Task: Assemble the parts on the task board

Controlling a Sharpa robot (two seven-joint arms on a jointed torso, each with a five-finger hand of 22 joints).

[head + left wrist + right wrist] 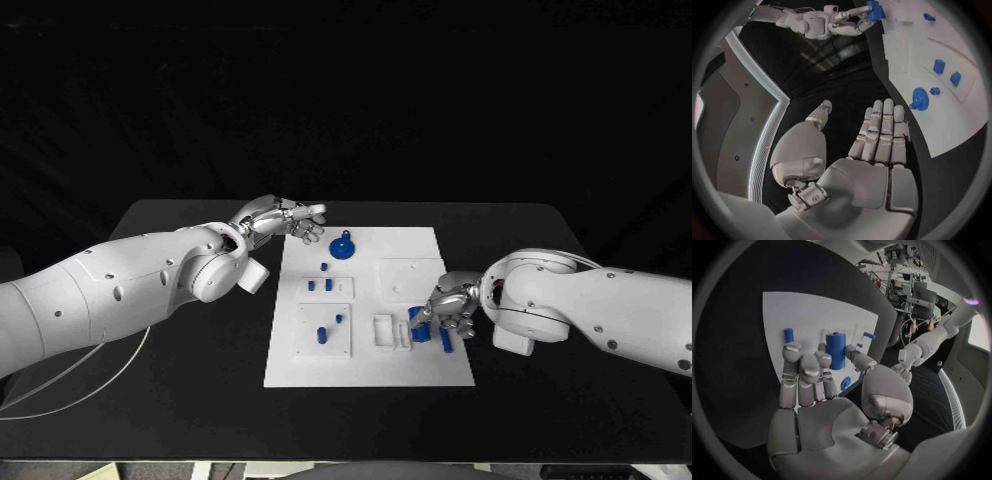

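Note:
The white task board (372, 362) lies in the middle of the table. My left hand (283, 216) hovers by its far left corner, fingers straight and apart (879, 140), holding nothing. A round blue part with a stub (342, 247) (919, 97) lies just beyond those fingers. My right hand (453, 305) (814, 390) is at the board's right side. Its thumb and fingers pinch a blue cylinder (420, 328) (836, 350) on its side. A blue peg (446, 340) (789, 335) lies beside that hand.
Two small blue squares (320, 285) sit in the board's left block, and two small blue pegs (330, 327) stand in the block nearer me. White raised fixtures (385, 333) stand left of the cylinder. Black table (188, 330) surrounds the board.

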